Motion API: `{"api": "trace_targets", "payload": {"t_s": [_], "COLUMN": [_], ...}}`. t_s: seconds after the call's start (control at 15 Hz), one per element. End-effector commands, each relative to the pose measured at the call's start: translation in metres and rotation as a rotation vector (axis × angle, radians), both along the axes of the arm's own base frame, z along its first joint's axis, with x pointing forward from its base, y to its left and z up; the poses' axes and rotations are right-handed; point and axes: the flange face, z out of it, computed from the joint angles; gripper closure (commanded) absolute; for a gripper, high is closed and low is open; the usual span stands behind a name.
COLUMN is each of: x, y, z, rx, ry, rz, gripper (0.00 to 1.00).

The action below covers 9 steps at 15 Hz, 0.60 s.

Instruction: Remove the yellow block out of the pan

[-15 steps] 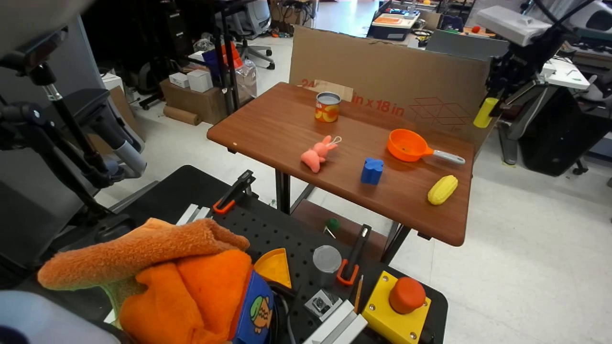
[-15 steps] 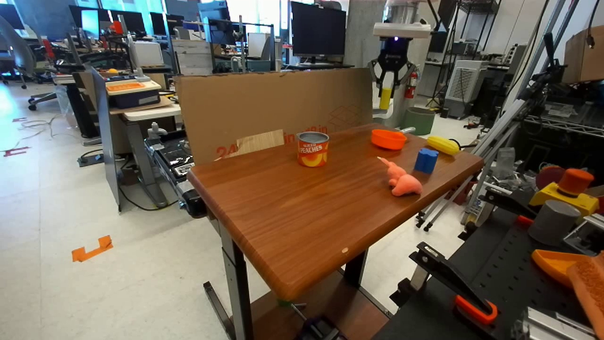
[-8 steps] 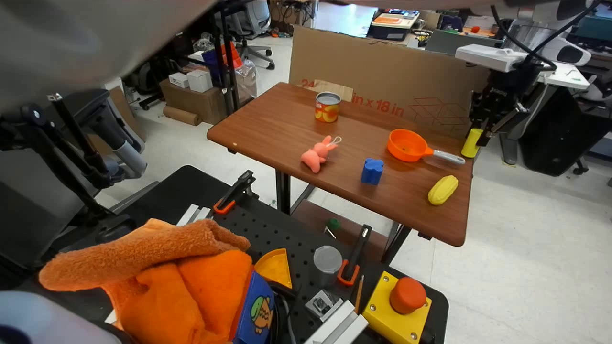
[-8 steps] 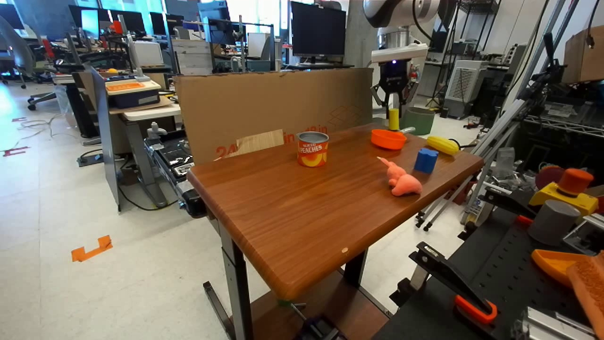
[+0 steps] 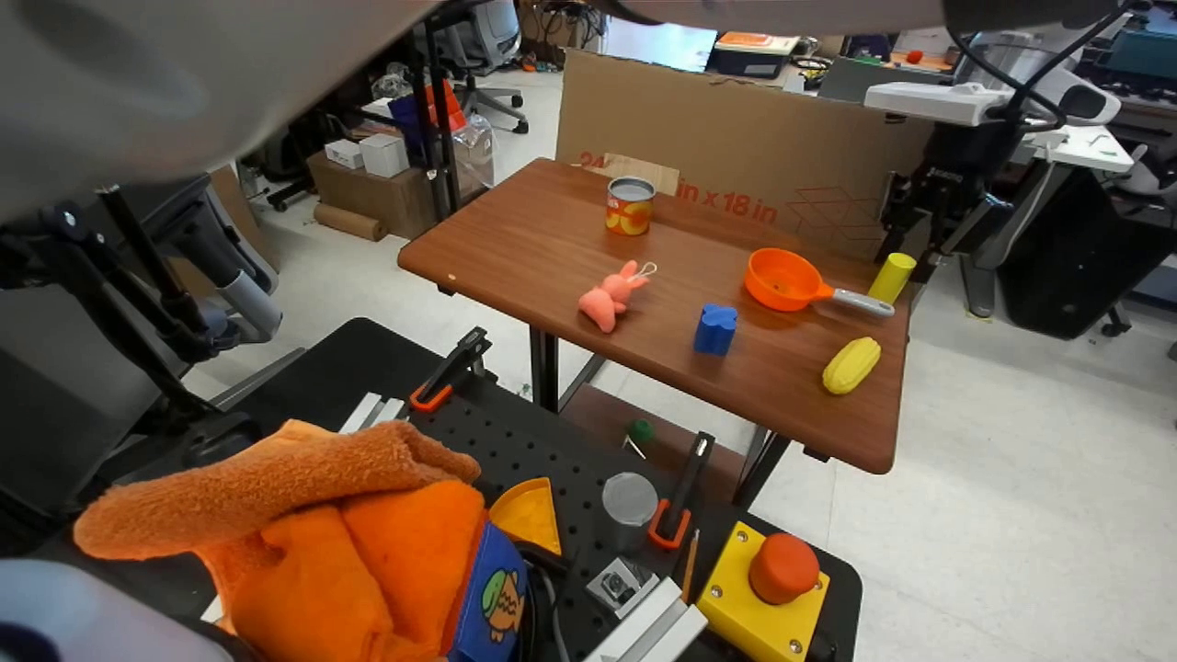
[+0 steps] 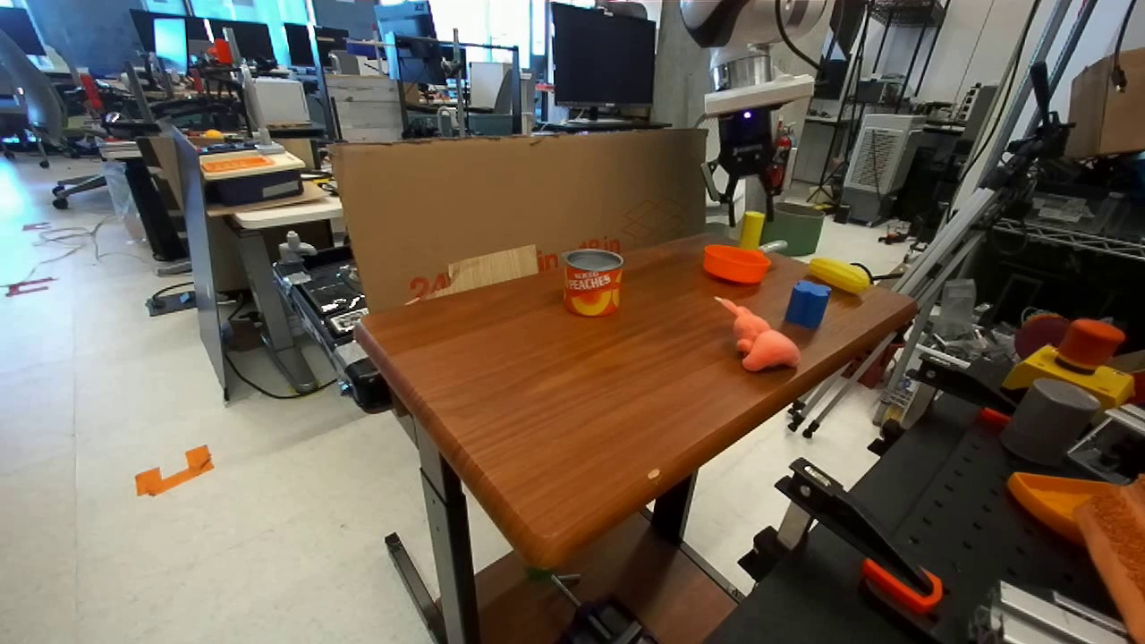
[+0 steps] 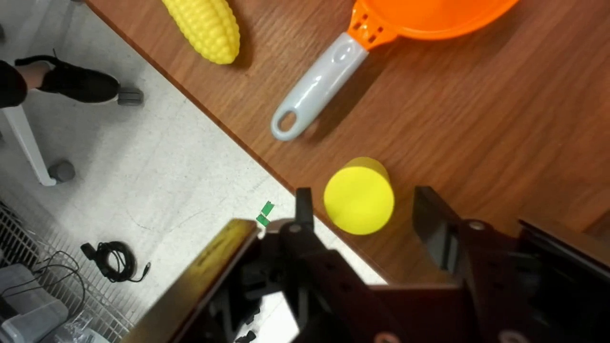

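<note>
The yellow block (image 7: 359, 197) is a bright yellow cylinder. It stands on the table near its edge, outside the pan and beside the handle's end. It shows in both exterior views (image 5: 891, 278) (image 6: 751, 231), its base partly hidden behind the pan and handle. The orange pan (image 5: 782, 279) with its pale grey handle (image 7: 319, 88) lies flat on the table; part of its bowl (image 7: 438, 19) shows at the top of the wrist view. My gripper (image 7: 363, 196) is open, with its fingers (image 7: 303, 205) on both sides of the block and a gap on each side.
A yellow corn toy (image 5: 851, 365) lies near the handle. A blue block (image 5: 715, 329), a pink plush toy (image 5: 613, 296) and a peach can (image 5: 630, 206) stand farther along the table. A cardboard panel (image 5: 736, 138) rises along the back. The table edge (image 7: 228, 131) runs close by.
My gripper has come down with the yellow block in it, beside the pan handle. The jaws have since opened, and the block now stands on the table between them.
</note>
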Motion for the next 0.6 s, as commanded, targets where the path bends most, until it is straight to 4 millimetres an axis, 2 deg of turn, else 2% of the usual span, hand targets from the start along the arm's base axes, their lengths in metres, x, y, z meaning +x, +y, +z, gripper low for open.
{"api": "trace_targets", "payload": {"t_s": [0.0,0.13,0.33,0.4,0.53], "x": [0.006,0.006,0.006,0.006,0.009], "y": [-0.001,0.002,0.007,0.002,0.006], "z": [0.008,0.019,0.048,0.023,0.039], "rx": [-0.011,0.001,-0.08,-0.033,-0.06], "ry": [-0.018,-0.023,-0.011,-0.018,-0.027], "rz": [0.048,0.083,0.121,0.089,0.103], "gripper": [0.11,0.0,0.0,0.0,0.0]}}
